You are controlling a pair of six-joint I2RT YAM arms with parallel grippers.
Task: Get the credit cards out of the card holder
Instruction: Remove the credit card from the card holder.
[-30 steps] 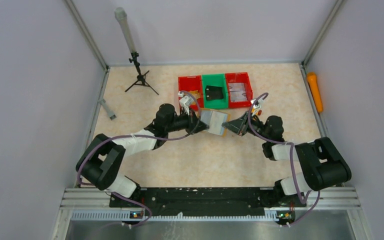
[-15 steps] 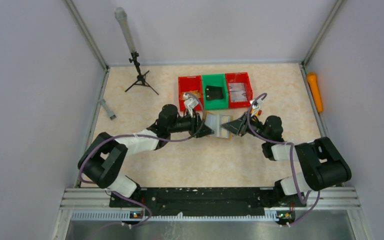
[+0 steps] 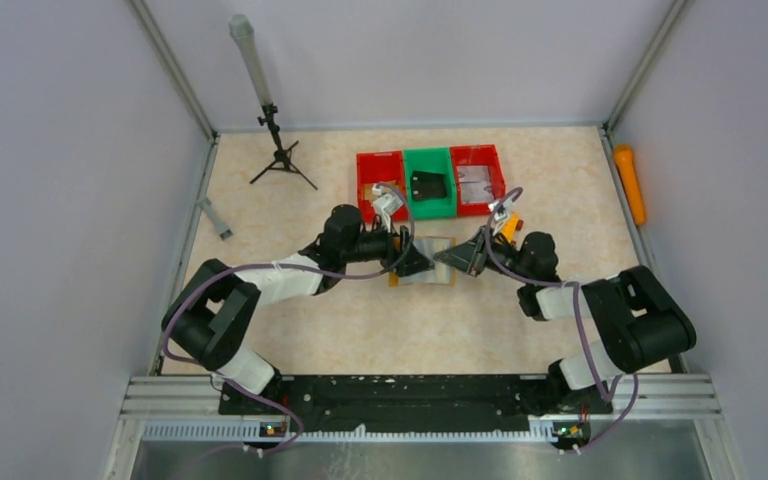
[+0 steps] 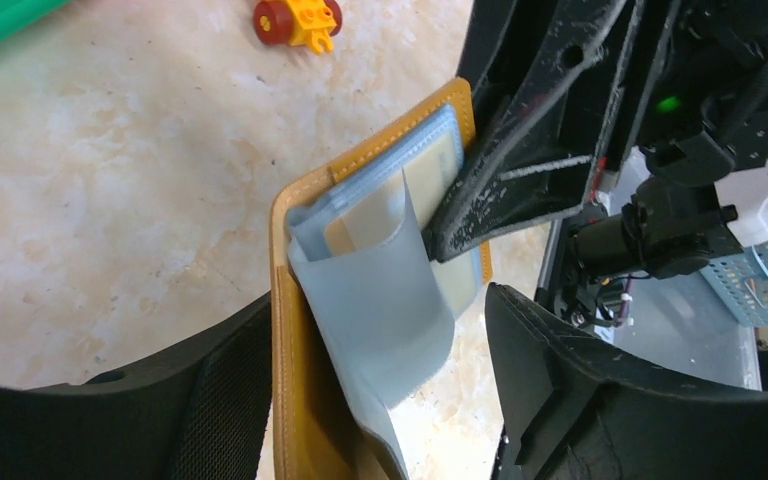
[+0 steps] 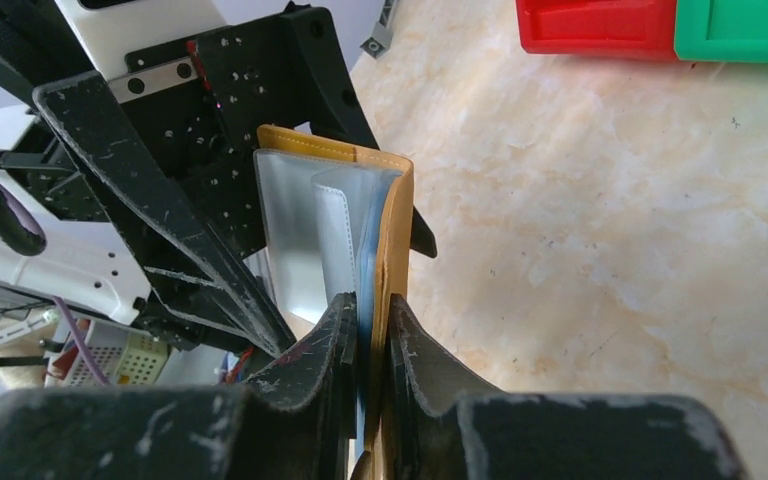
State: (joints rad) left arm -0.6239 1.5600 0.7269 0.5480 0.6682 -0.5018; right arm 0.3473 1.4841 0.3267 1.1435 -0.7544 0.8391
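- Pinching the edge of the card holder (image 5: 396, 240) at mid-frame: right gripper (image 5: 370, 330); credit cards (image 4: 433, 170) tucked in its sleeves.
- Left gripper (image 4: 390, 350): fingers wide, flanking it.
- Upper centre: two red bins (image 3: 380, 156), one green bin (image 3: 427, 152) holding one black object (image 3: 428, 185).

The card holder (image 3: 432, 274) sits between left tool (image 3: 415, 262) and right tool (image 3: 444, 260).

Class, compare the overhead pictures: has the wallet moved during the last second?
Yes. The wallet has moved farther from the green bin, lower in the overhead view.
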